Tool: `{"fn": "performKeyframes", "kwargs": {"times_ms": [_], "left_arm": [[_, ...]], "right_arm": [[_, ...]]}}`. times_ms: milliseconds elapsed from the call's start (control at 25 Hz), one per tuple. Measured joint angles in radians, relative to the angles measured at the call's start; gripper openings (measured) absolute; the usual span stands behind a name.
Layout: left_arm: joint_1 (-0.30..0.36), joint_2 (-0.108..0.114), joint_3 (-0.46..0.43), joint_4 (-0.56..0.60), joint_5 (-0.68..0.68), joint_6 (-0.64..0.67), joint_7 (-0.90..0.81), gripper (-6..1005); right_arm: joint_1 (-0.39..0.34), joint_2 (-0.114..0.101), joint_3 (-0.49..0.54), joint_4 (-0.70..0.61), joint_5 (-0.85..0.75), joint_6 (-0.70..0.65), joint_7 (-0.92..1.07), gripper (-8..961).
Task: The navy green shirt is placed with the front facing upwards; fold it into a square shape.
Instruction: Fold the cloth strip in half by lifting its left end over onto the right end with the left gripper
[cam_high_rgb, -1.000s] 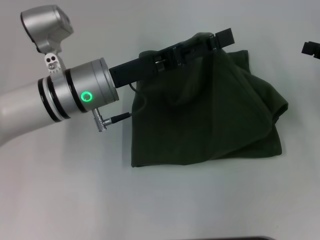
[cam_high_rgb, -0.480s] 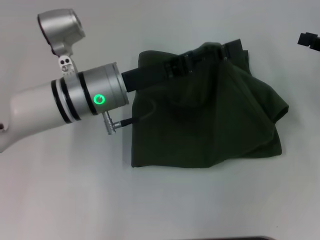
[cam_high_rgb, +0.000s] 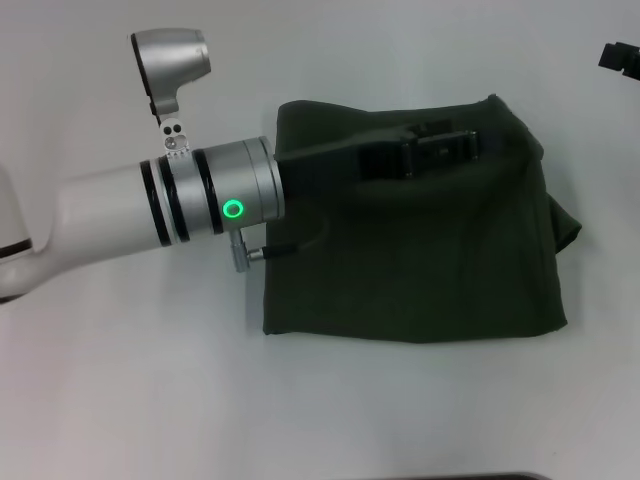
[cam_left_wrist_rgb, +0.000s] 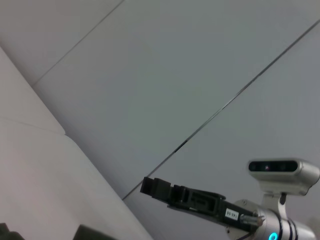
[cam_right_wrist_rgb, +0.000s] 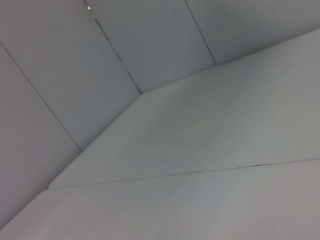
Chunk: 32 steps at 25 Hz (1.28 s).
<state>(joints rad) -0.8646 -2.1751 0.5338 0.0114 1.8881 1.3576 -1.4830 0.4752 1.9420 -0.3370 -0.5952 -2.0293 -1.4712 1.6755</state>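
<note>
Dark olive-green cotton fills the middle of the white bench (cam_high_rgb: 120, 400): the navy green shirt (cam_high_rgb: 420, 260) lies there already folded into a rough rectangle, with its lettering out of sight. The left gripper (cam_high_rgb: 478, 143) reaches across the shirt's far portion, held well above the cloth; whether its fingers are spread, closed or pinching fabric cannot be told from the head view. Most of the shirt lies on the near side of that gripper, and beyond its tip a layer bulges outward, so the edge there is ragged rather than straight. The right gripper (cam_high_rgb: 621, 57) sits well apart from the left one, past the shirt's far corner at the edge of the head view, idle over bare bench, and its fingers cannot be read either; in the left wrist view it (cam_left_wrist_rgb: 150, 186) shows as a dark bar. By the look of things, a late fold has just been laid down and the step in hand is settling or letting go of that flap. The next move probably calls for drawing the left gripper away, then tucking the bulging side to square the outline.
</note>
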Motion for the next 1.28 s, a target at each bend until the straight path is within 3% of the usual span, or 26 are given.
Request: {"fn": "performKeyframes", "kwargs": {"times_ms": [240,480,640,800,960,1280], "left_arm": [[0.006,0.001,0.0,0.039,-0.004,0.013,0.029,947],[0.074,0.004,-0.021,0.134,-0.039,0.149,0.027,947],[0.12,0.008,-0.029,0.213,-0.057,0.224,0.021,947],[0.157,0.009,-0.034,0.293,-0.064,0.232,0.005,947],[0.185,0.011,-0.034,0.336,-0.065,0.23,-0.002,947],[0.207,0.013,-0.021,0.366,-0.057,0.229,-0.003,947]], "right_arm": [[0.0,-0.001,-0.004,0.0,0.002,0.019,-0.01,248],[0.005,-0.002,-0.012,0.0,-0.001,0.001,-0.009,249],[0.026,-0.019,-0.021,-0.002,-0.005,-0.034,0.053,249],[0.059,-0.035,-0.1,-0.014,-0.008,-0.04,0.153,249],[0.094,-0.031,-0.155,-0.056,-0.009,-0.017,0.252,248],[0.19,-0.049,-0.279,-0.077,-0.087,0.023,0.516,355]]}}
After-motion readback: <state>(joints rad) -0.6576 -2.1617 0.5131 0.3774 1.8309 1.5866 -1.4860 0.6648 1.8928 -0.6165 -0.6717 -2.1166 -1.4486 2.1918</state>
